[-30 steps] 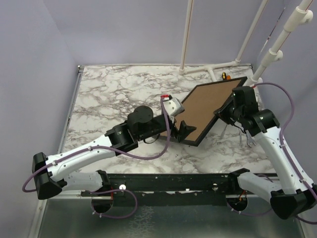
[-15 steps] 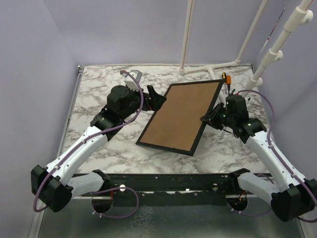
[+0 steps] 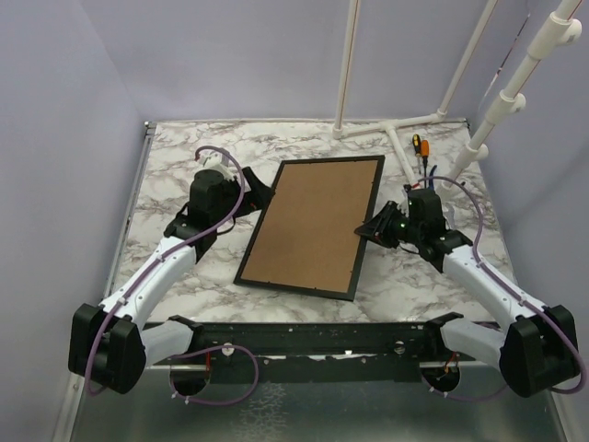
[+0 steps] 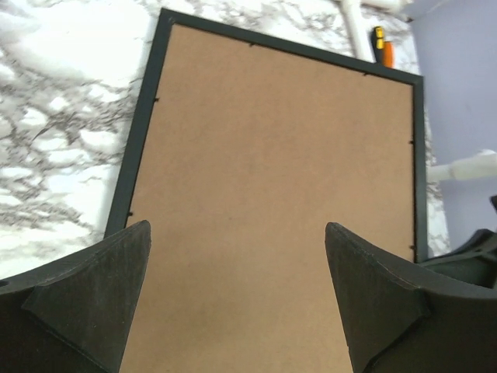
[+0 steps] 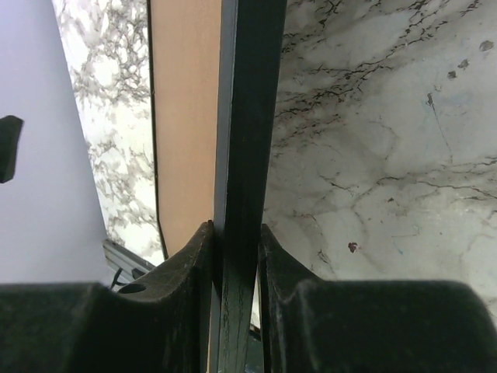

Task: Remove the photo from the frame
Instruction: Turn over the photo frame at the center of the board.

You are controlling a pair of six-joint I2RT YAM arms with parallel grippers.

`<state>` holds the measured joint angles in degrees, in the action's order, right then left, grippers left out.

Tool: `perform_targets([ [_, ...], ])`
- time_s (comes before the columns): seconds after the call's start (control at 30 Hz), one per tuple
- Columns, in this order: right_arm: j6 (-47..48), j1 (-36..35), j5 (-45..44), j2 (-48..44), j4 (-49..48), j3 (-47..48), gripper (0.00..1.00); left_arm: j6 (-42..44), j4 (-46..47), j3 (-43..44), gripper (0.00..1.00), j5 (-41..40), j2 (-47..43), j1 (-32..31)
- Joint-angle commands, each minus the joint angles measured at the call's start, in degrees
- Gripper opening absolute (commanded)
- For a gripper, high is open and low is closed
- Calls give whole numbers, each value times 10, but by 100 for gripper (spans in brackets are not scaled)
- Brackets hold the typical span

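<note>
The frame [image 3: 311,226] slants back-up over the middle of the marble table, its brown fibreboard back [image 4: 279,179] facing up inside the thin black border. The photo is hidden under that back. My right gripper [image 3: 370,230] is shut on the frame's right black edge [image 5: 248,116], one finger on each face [image 5: 235,227]. My left gripper [image 3: 260,193] hovers over the frame's left side. It stands wide open over the brown board, with nothing between its fingers [image 4: 237,229].
A white pipe stand [image 3: 398,131] crosses the back of the table, with an orange-handled tool [image 3: 416,143] beside it near the frame's far right corner. Purple walls close in on the left and right. A black rail [image 3: 313,339] runs along the near edge.
The frame has swung left and come lower, still tilted and held by the right gripper. The left arm has moved from the frame's near corner to its left side.
</note>
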<state>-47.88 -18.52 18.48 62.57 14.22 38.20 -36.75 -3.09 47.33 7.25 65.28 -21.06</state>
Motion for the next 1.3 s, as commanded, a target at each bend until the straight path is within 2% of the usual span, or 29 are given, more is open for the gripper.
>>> perform_targets([
  [0.0,61,-3,11,21,-76,-18,9,-4,5,-37,94,-57,-1,2],
  [0.33,107,-3,17,115,-181,-55,10,-7,1,-85,91,-157,46,2],
  [0.57,125,-3,-14,177,-188,-50,20,-22,-6,-105,91,-223,60,2],
  [0.8,133,-3,-10,244,-237,-66,25,-21,-5,-118,92,-231,71,2],
  [0.83,134,-3,-8,251,-244,-69,28,-19,-5,-119,92,-232,71,2],
  [1.03,134,-3,-14,256,-266,-83,44,-5,-4,-122,94,-252,66,2],
  [1.27,149,-4,-49,233,-206,-71,45,-2,-1,-130,94,-270,64,2],
])
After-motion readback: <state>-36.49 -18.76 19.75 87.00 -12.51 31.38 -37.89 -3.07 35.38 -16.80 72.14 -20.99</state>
